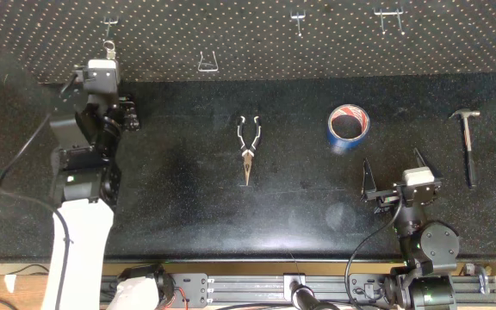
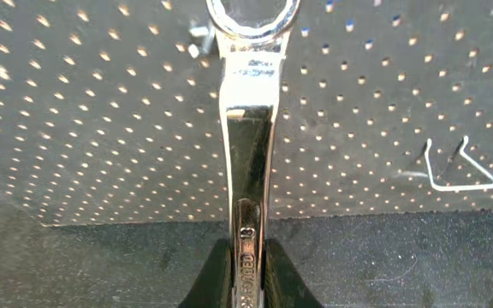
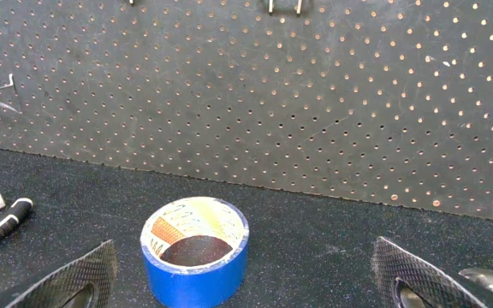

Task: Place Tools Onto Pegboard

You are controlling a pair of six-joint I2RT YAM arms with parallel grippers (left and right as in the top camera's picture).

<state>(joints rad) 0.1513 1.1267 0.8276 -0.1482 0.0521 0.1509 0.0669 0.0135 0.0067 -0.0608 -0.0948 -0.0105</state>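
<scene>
**Wrench at the hook, three tools left**

The left gripper (image 2: 246,275) clamps the wrench (image 2: 248,154), its ring end just beside a pegboard (image 2: 101,128) hook (image 2: 199,38), apparently not yet hung. The right gripper (image 1: 393,172) sits wide open. The pliers (image 1: 248,146), tape roll (image 1: 349,127) and hammer (image 1: 467,142) lie on the table (image 1: 179,198).

in front of you a black, grainy mat (image 1: 188,207) spreads from left to right. at its far edge the dark pegboard (image 1: 257,43) stands as the back wall, its small holes catching the light as bright dots. along the near edge runs a pale wooden strip (image 1: 231,265), with a metal rail (image 1: 231,286) nearer still.
</scene>
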